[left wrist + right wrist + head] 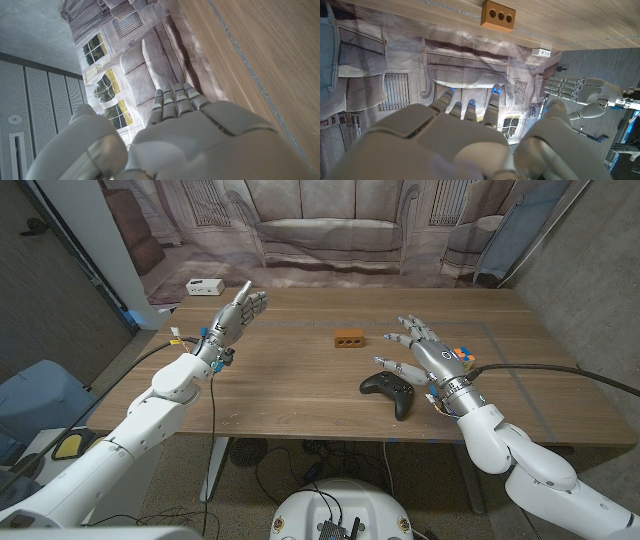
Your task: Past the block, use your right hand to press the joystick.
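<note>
Two risks: the right hand (pixel 425 348), fingers spread and empty, could nudge the black plastic game controller (pixel 390 390) at its seven o'clock. It could also miss the small joystick, or brush the orange three-holed block (pixel 349 337) at ten o'clock. Left hand (pixel 236 311) is also open and empty.

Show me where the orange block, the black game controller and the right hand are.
orange block (pixel 349 337): head view, front face.
black game controller (pixel 388 389): head view, body.
right hand (pixel 432 352): head view, back.

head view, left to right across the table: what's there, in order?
White power strip → left robot hand, raised with fingers together → brown block with holes → black game controller → right robot hand, open just right of the controller, not touching it.
</note>
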Controlling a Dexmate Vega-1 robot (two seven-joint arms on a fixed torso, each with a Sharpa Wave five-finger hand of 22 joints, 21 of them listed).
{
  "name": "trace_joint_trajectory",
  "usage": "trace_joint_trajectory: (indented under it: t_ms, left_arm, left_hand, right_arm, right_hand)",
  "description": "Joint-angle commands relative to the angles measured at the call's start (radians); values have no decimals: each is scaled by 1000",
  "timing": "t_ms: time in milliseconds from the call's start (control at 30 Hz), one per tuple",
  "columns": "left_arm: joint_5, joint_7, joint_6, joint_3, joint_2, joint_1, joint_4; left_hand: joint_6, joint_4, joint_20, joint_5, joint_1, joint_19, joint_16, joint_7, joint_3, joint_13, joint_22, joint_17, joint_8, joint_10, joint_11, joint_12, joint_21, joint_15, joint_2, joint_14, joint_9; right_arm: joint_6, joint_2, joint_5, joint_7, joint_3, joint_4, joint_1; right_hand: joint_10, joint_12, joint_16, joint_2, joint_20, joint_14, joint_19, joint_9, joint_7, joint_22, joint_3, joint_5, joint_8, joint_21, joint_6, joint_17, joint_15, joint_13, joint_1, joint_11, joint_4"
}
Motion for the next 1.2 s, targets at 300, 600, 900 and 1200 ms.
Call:
trace_joint_trajectory:
  t_ms: [300, 600, 900, 1200]
  left_arm:
    - [-5, -4, -11, -11, 8, 15, -8]
    - [-15, -19, -14, -10, 5, 8, -1]
    - [-18, -26, -18, -10, 4, 8, 6]
    - [-37, -57, -26, -7, 0, 3, 25]
  left_hand:
    - [9, -6, 2, -1, 2, -5, -2, -2, 2, 2, 4, 1, 1, 10, -1, 1, -6, -1, 5, 6, 5]
    - [9, -7, 1, -1, 2, -7, -2, -4, 1, 2, 4, 2, 0, 9, 0, -1, -6, -3, 6, 5, 5]
    - [10, -7, 0, -1, 1, -8, -2, -3, 0, 2, 4, 2, -1, 10, 0, -1, -6, -2, 6, 5, 5]
    - [11, -7, 2, -2, 0, -8, -2, -3, 0, 2, 4, 2, -2, 11, -1, -2, -6, -3, 6, 5, 5]
  right_arm:
    - [-145, -46, -86, 128, -82, -38, 62]
    - [-214, -63, -93, 214, -103, -71, 77]
    - [-259, -86, -88, 295, -119, -96, 106]
    - [-299, -84, -56, 368, -140, -108, 149]
  right_hand:
    - [-51, -4, 3, 15, 2, -88, -62, 4, 7, 3, 7, -5, 4, -4, -11, 5, 1, 5, -9, -3, 5]
    - [-71, -4, 3, 17, 7, -104, -84, 5, 8, 4, 8, -8, 8, -3, -3, 5, 5, 5, -11, -2, 5]
    - [-106, -4, 2, 23, 12, -133, -120, 5, 7, 5, 11, -12, 10, -3, -5, 5, 9, 5, -10, -2, 4]
    - [-110, 5, 10, 35, 28, -135, -133, 6, 2, 5, 20, -16, 19, 4, 20, 4, 50, 5, -3, 4, 0]
